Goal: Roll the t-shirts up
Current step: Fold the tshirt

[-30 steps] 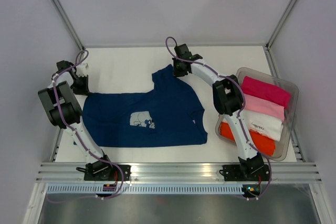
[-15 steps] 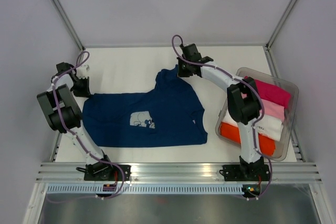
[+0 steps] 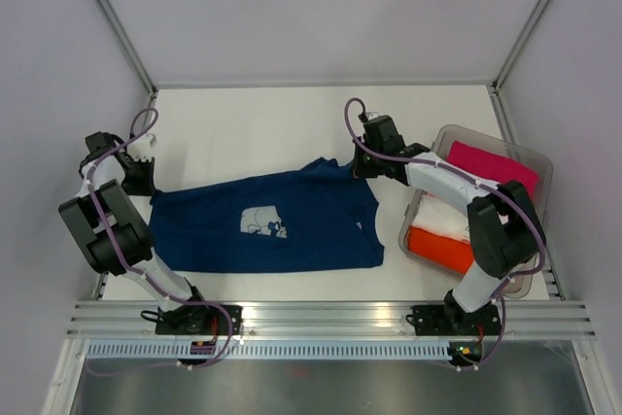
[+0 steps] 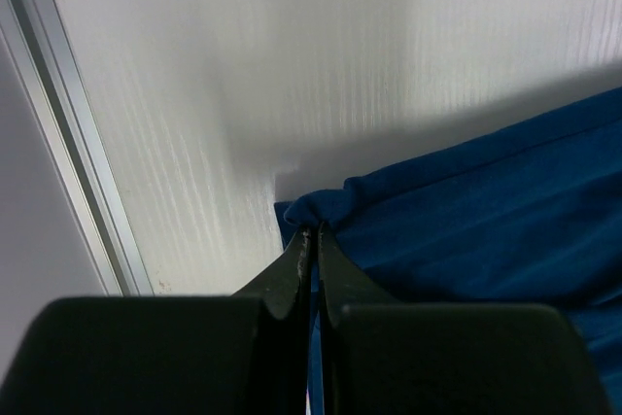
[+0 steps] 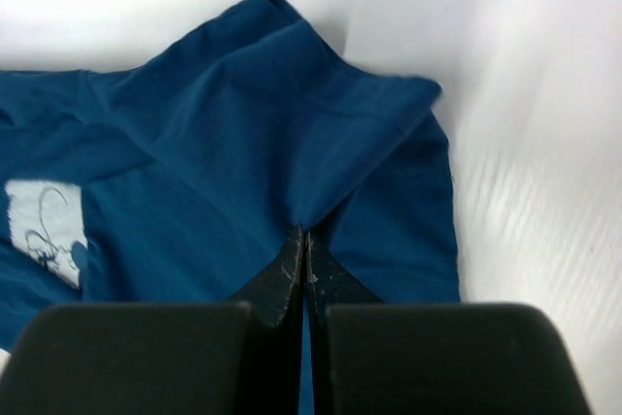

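Note:
A dark navy t-shirt [image 3: 262, 221] with a small white print [image 3: 263, 223] lies on the white table, its far part folded over toward the near side. My left gripper [image 3: 146, 182] is shut on the shirt's far left corner [image 4: 316, 209]. Over at the far right edge, my right gripper [image 3: 362, 168] is shut on a pinch of the navy cloth [image 5: 311, 206], which rises in a fold from the fingertips. The white print [image 5: 44, 228] shows at the left of the right wrist view. More folded t-shirts, magenta [image 3: 491, 164], white [image 3: 435, 219] and orange-red [image 3: 439, 248], sit in a bin.
A clear plastic bin [image 3: 536, 164] holding the folded tees stands at the right edge of the table, partly under my right arm. An aluminium rail [image 4: 68, 143] runs along the table's left edge close to my left gripper. White walls enclose the table.
Both grippers have closed on the shirt's far edge and pulled it toward the near side. The far sleeve has been lifted into a fold, and my right arm has swung right over the bin.

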Controlling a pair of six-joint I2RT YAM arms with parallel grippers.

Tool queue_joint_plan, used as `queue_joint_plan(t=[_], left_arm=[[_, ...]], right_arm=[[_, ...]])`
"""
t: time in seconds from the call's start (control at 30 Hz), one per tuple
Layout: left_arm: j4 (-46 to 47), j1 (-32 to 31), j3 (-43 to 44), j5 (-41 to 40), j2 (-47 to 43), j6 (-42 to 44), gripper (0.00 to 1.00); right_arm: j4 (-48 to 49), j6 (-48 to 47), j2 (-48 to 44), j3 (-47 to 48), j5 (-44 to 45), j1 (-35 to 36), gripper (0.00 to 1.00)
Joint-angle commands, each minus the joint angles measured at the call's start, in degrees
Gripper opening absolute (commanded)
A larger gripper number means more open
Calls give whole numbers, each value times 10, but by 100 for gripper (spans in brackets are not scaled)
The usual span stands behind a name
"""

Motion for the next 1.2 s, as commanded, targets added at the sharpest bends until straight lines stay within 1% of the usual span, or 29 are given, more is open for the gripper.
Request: queue_joint_plan(t=[0.0,0.03,0.2,0.3,0.37,0.47,0.63,0.83,1.07,1.17], left_arm=[[-10,12,-12,28,-30,52,2],[-12,14,-11,29,-32,52,2],[-20,23,-5,41,-46,59,2],[-26,22,-12,53,-60,71,2],[-26,23,-17,57,-63,76,2],[-27,28,-27,65,-58,83,2],[-27,43,-35,60,-51,94,2],[-29,55,-42,51,-59,111,2],[-34,55,-44,63,-74,114,2],[-34,55,-42,64,-81,115,2]], right_arm=[[30,14,-63,-41,14,4,0],[30,16,-71,-60,19,5,0],[16,18,-127,-99,32,4,0],[17,26,-154,-128,34,7,0],[20,33,-169,-152,51,13,0],[44,58,-174,-193,47,30,0],[44,75,-175,-224,70,62,0],[24,77,-204,-239,98,68,0],[-11,70,-234,-220,111,70,0],[-31,71,-241,-218,126,81,0]])
